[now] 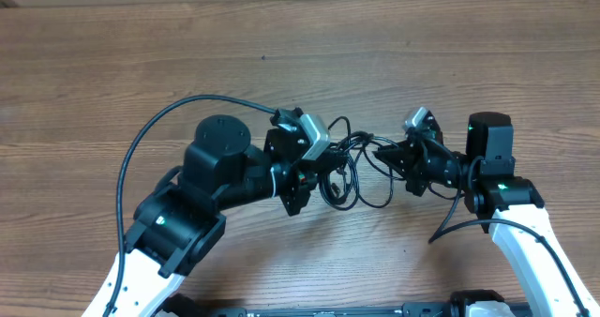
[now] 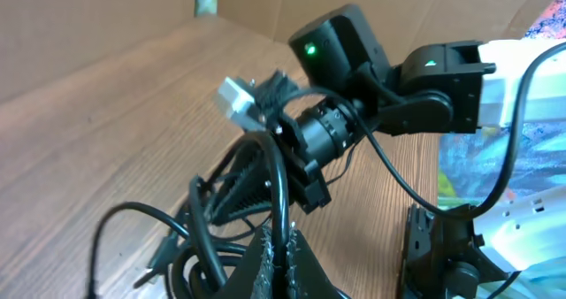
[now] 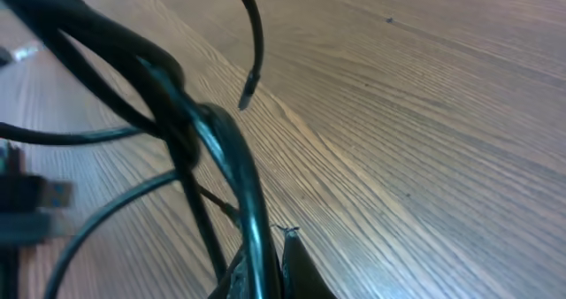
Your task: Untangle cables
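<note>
Cables (image 1: pixel 354 172) hang in a loopy black bunch above the middle of the wooden table (image 1: pixel 187 36), between the two arms. The left gripper (image 1: pixel 325 170) is at 9 o'clock from the bunch and the right gripper (image 1: pixel 382 155) is at 3 o'clock. Their tips point at each other with the loops between them.

In the left wrist view, we see the left gripper (image 2: pixel 281 262) at 6 o'clock. Its jaws are squeezed together on one thin cord of the cables (image 2: pixel 281 184), which runs straight up toward 12 o'clock. More loops hang toward 8 o'clock. Past them the right gripper (image 2: pixel 243 188), dark and pointy, comes in from 1 o'clock.

In the right wrist view, the right gripper (image 3: pixel 265 281) is at 6 o'clock, and its jaws pinch a cord too. The cables (image 3: pixel 212 140) climb from there toward 10 o'clock, where several cross in a knot. One loose end (image 3: pixel 248 97) points down near 12 o'clock. A blurry plug (image 3: pixel 40 197) shows at 9 o'clock.
</note>
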Controlling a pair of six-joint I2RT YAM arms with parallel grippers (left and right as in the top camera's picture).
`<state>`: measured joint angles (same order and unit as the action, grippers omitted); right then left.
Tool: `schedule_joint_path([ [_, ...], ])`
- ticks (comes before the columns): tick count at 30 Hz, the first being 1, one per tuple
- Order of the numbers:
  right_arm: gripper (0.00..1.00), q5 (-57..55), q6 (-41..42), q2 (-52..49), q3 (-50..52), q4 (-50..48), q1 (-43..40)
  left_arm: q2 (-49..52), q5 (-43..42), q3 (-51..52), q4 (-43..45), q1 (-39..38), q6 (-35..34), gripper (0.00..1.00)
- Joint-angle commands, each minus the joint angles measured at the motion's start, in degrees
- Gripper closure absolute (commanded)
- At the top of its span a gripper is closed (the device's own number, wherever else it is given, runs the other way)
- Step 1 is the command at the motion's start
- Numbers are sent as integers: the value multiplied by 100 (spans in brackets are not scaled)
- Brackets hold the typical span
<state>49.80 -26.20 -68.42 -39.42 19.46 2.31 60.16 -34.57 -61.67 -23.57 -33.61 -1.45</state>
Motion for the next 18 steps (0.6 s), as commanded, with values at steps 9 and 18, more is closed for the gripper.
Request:
schedule_joint_path([
  [9, 96, -964, 3521, -7, -114, -986, 20, 380, -160, -190, -791, 17, -444, 96],
  [18, 96, -2247, 5351, -7, -114, -1095, 20, 382, -256, -190, -1440, 17, -483, 96],
])
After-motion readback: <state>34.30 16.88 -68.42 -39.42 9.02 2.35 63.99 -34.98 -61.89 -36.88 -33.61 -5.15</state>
